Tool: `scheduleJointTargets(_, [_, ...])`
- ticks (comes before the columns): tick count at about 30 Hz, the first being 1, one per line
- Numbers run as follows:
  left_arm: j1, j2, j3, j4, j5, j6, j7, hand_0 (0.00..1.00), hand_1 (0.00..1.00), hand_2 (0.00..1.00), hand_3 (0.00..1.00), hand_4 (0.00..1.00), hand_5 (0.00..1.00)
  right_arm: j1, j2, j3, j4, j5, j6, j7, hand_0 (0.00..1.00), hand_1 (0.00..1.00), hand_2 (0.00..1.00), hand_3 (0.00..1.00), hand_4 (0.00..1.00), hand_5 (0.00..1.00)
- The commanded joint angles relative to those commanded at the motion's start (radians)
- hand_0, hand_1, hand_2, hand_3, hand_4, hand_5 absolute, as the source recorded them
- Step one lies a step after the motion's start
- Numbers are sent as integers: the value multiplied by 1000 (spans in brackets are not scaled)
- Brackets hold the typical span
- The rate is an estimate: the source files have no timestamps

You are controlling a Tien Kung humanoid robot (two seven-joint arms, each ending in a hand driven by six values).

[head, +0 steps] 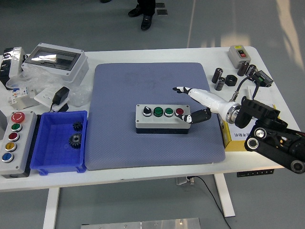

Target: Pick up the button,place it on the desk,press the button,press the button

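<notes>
The grey rectangular four-control button box point(161, 118) lies flat on the blue-grey foam mat point(152, 86) covering the white counter point(190, 53), steady for pressing, while the right hand point(196, 106), fingers released and grasping nothing, hovers beside its red-button end.

Blue bin point(47, 164) (two gears point(75, 134) inside) left of mat point(143, 81).

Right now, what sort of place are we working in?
Probably an industrial-electrical test bench or lab: push-button control boxes, a grey enclosure with a clear lid, and a blue parts bin holding gears, all on a white table.
</notes>
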Motion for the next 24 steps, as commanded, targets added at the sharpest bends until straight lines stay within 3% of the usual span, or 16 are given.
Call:
scheduleJointTargets(3, [1, 0, -3, 0, 2, 1, 0, 618, 571, 552, 599, 528, 233, 7, -25, 13, 43, -54, -55, -46, 998, 962, 967, 998, 689, 164])
scheduleJointTargets(5, [1, 0, -5, 0, 4, 2, 0, 618, 571, 552, 599, 528, 233, 18, -36, 18, 63, -84, -66, -74, 998, 962, 967, 998, 689, 164])
scheduleJointTargets(8, [1, -1, -6, 0, 6, 2, -1, 619, 571, 553, 600, 529, 234, 37, -49, 22, 83, -92, -33, -109, 998, 966, 970, 998, 690, 156])
scheduleJointTargets(12, [1, -1, -5, 0, 7, 2, 0, 619, 571, 553, 600, 529, 234, 60, -61, 40, 107, -30, 49, -138, 998, 966, 970, 998, 690, 156])
scheduleJointTargets(13, [1, 0, -6, 0, 8, 2, 0, 619, 570, 553, 601, 531, 235, 66, -63, 46, 114, -10, 70, -146, 752, 796, 797, 959, 562, 199])
scheduleJointTargets(18, [-1, 1, -8, 0, 11, 2, 0, 619, 570, 553, 601, 531, 235, 89, -70, 77, 144, 54, 174, -202, 752, 796, 797, 959, 562, 199])
scheduleJointTargets(19, [-1, 1, -9, 0, 13, 2, 1, 619, 570, 552, 602, 531, 234, 94, -70, 83, 149, 64, 196, -214, 173, 287, 346, 763, 352, 167])
scheduleJointTargets(24, [-3, 1, -11, 0, 16, 1, 2, 619, 570, 552, 602, 531, 234, 121, -60, 86, 163, 84, 283, -261, 173, 287, 346, 763, 352, 167])
